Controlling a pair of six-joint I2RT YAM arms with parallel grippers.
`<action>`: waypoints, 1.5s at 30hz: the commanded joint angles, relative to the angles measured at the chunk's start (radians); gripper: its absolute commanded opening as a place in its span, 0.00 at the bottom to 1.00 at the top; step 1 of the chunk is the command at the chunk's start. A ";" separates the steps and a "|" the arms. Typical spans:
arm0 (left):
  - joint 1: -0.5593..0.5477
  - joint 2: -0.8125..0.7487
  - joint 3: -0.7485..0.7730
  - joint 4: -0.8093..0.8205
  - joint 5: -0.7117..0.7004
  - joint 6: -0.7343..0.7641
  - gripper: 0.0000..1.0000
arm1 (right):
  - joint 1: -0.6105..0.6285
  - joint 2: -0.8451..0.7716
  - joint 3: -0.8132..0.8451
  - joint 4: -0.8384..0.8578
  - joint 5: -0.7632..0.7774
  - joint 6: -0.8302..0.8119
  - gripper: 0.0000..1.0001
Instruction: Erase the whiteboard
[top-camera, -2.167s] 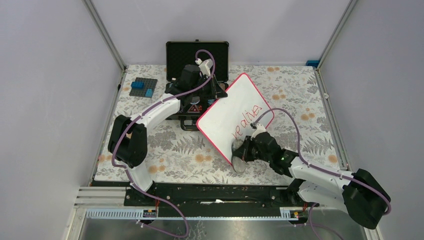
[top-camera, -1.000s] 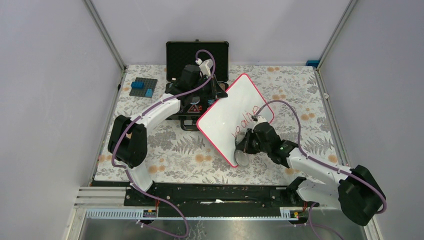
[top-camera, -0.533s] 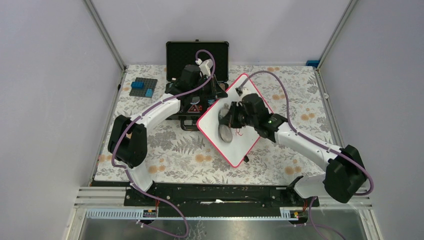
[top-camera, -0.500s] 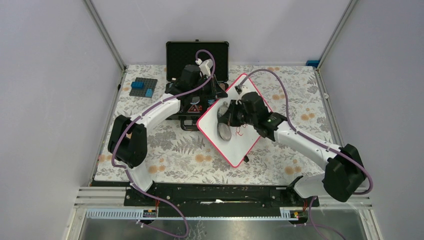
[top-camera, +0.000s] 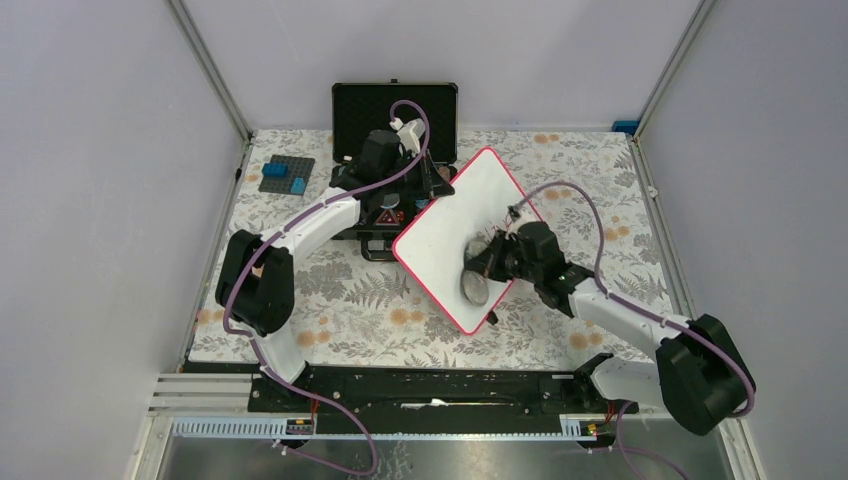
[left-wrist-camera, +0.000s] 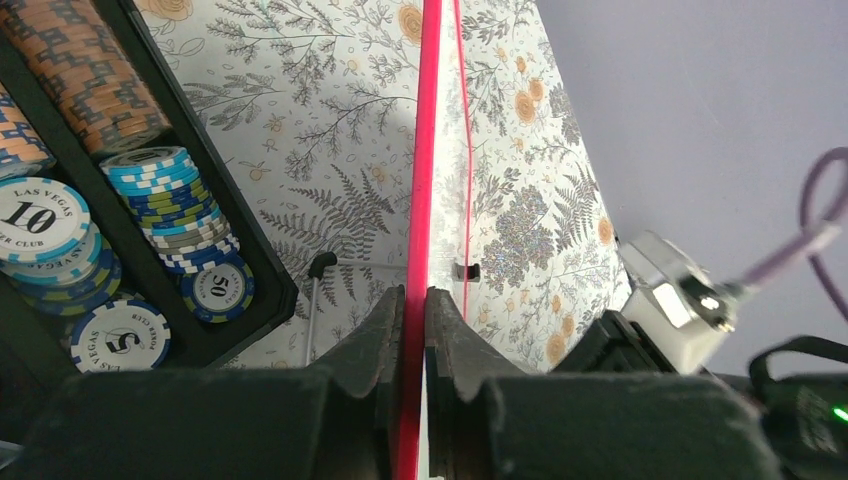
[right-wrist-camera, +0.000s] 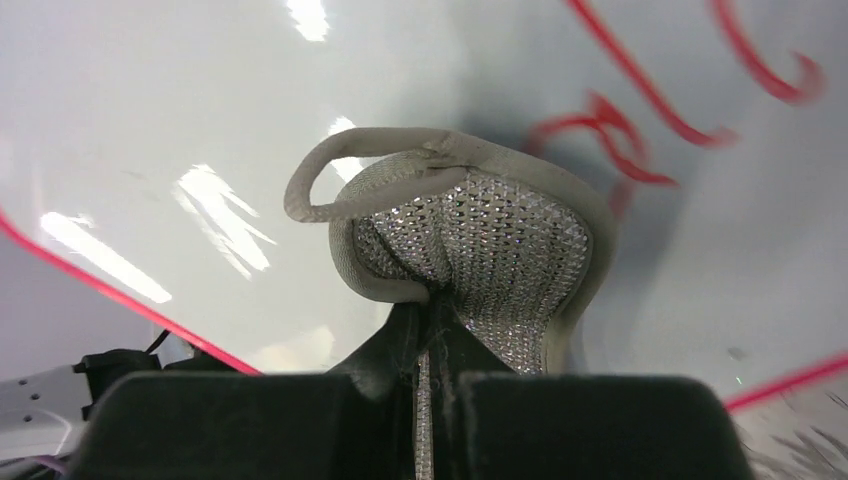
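Observation:
The whiteboard (top-camera: 440, 235), white with a red-pink rim, lies tilted at mid table. My left gripper (top-camera: 437, 190) is shut on its far left edge; in the left wrist view the rim (left-wrist-camera: 420, 150) runs between the closed fingers (left-wrist-camera: 415, 300). My right gripper (top-camera: 490, 262) is shut on a grey sparkly round pad (top-camera: 476, 285) and presses it on the board's lower right part. In the right wrist view the pad (right-wrist-camera: 480, 245) lies against the board, with red marker strokes (right-wrist-camera: 620, 130) still beside it.
An open black case (top-camera: 394, 120) with poker chips (left-wrist-camera: 150, 190) stands behind and left of the board. A grey baseplate with blue bricks (top-camera: 287, 175) lies at the far left. Metal frame posts rise at the table's back corners.
My right gripper swept the pad up across the board and back down toward its lower right. Most of the red writing is gone. The left arm has stayed put.

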 joint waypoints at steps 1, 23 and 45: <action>-0.026 -0.027 -0.014 -0.044 0.057 -0.019 0.00 | -0.088 -0.024 -0.195 -0.183 0.050 0.006 0.00; -0.025 -0.022 -0.020 -0.042 0.042 -0.014 0.00 | -0.080 0.115 0.287 -0.117 0.019 -0.075 0.00; -0.026 -0.024 -0.022 -0.031 0.064 -0.029 0.00 | -0.106 0.060 0.090 -0.136 -0.034 -0.055 0.00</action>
